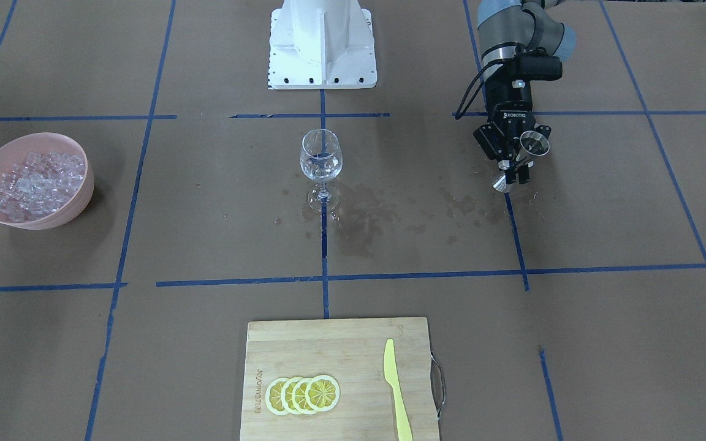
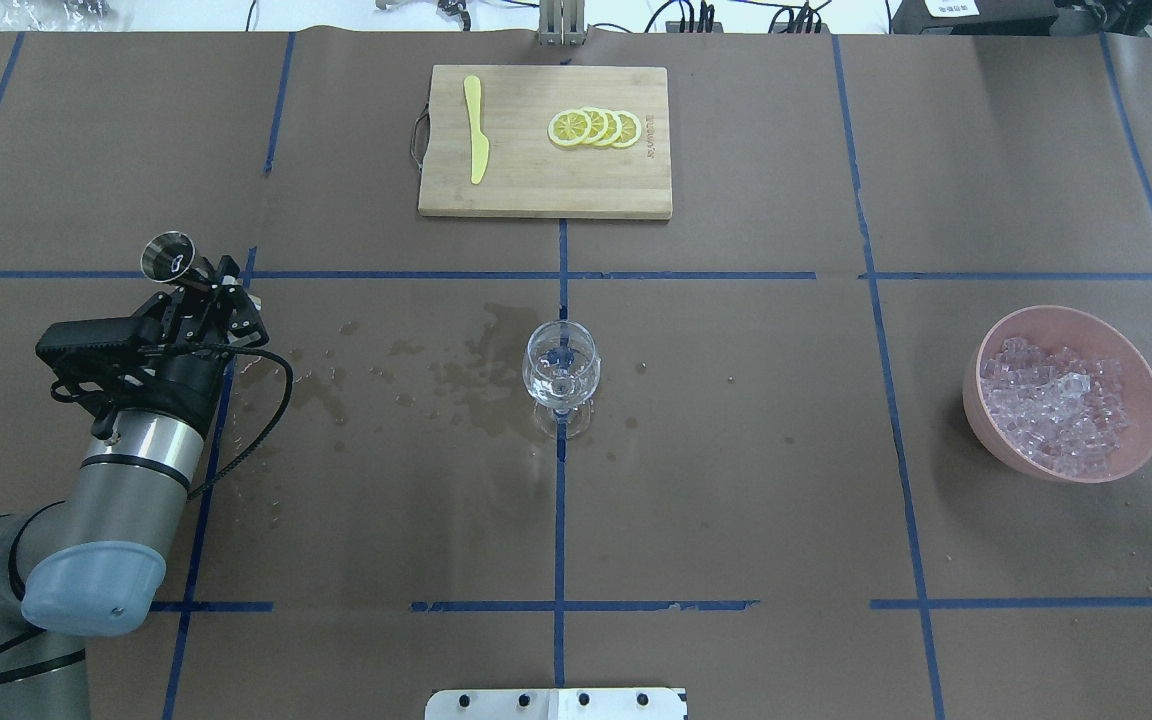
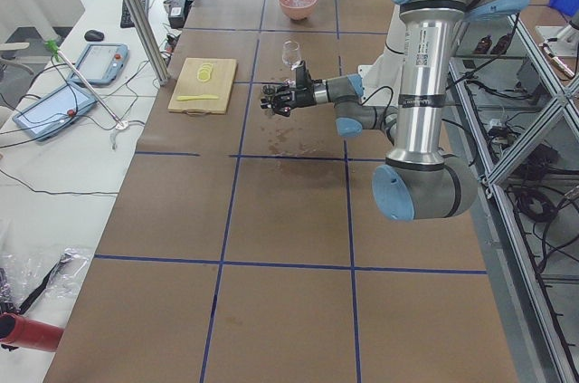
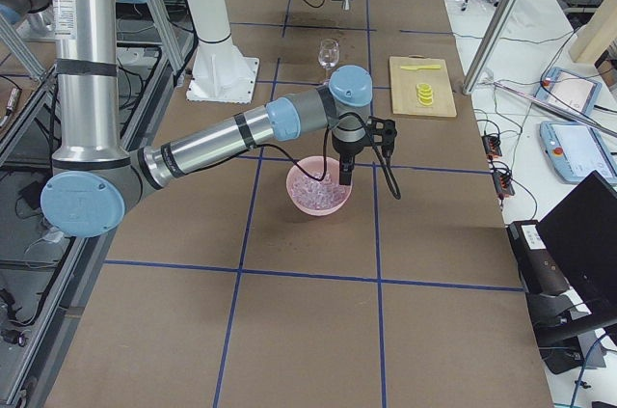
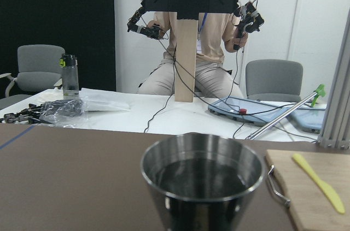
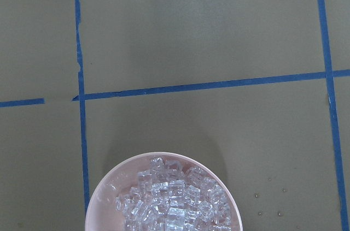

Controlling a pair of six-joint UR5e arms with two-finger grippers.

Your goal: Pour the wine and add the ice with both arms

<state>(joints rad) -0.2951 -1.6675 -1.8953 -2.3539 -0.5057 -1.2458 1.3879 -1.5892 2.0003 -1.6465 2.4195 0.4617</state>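
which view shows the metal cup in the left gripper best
The left wrist-mounted view: the metal cup fills the foreground, with its rim and dark inside clear. The front-facing and overhead views show it small, held in the left gripper. In both side views it is barely a speck, and the right wrist view shows none of it.

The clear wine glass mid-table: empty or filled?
Partly filled: a little clear liquid lies low in the bowl of the upright clear stemmed wine glass.

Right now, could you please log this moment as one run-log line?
left gripper: shut on jigger | right gripper: above ice, open | wine glass: holds some wine
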